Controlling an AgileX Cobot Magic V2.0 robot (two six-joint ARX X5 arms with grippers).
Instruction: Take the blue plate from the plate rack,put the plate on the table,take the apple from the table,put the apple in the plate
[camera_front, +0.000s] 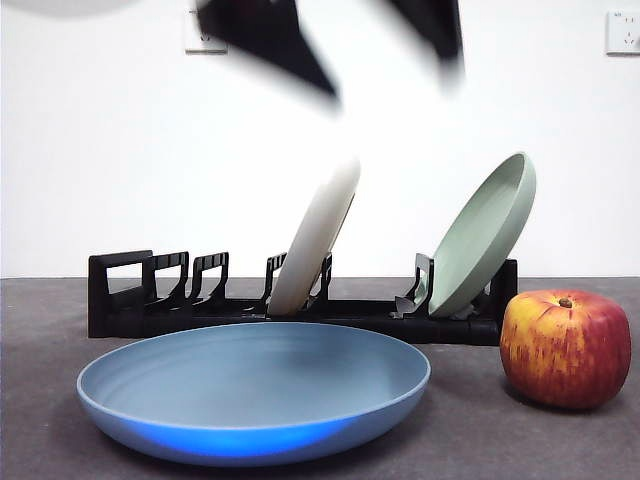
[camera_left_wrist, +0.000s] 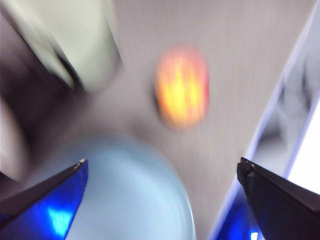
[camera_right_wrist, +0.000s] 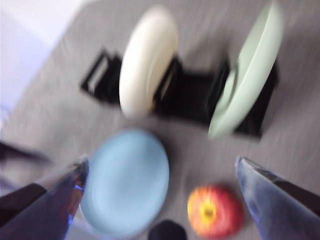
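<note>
On the near part of the surface (camera_front: 40, 400) the blue plate (camera_front: 255, 385) lies flat, just in front of the plate rack (camera_front: 300, 305), and the apple (camera_front: 566, 348) stands to its right, apart from the plate. So the plate step looks done and the apple is the next thing to take.

The apple seems firm and smooth, rather light, and round, so it may roll or slip. I think the best hold is across its widest part, from above, with the jaws on two opposite sides.

The left hand (camera_left_wrist: 162, 175) hangs high over the plate and the apple with its jaws wide apart and nothing between them. The right hand (camera_right_wrist: 160, 172) is also high and wide apart, empty.

I count three plates: one blue, one cream-white plate (camera_front: 315, 240) and one sage-green plate (camera_front: 482, 232), the last two leaning in the rack. There is one apple and one rack.
</note>
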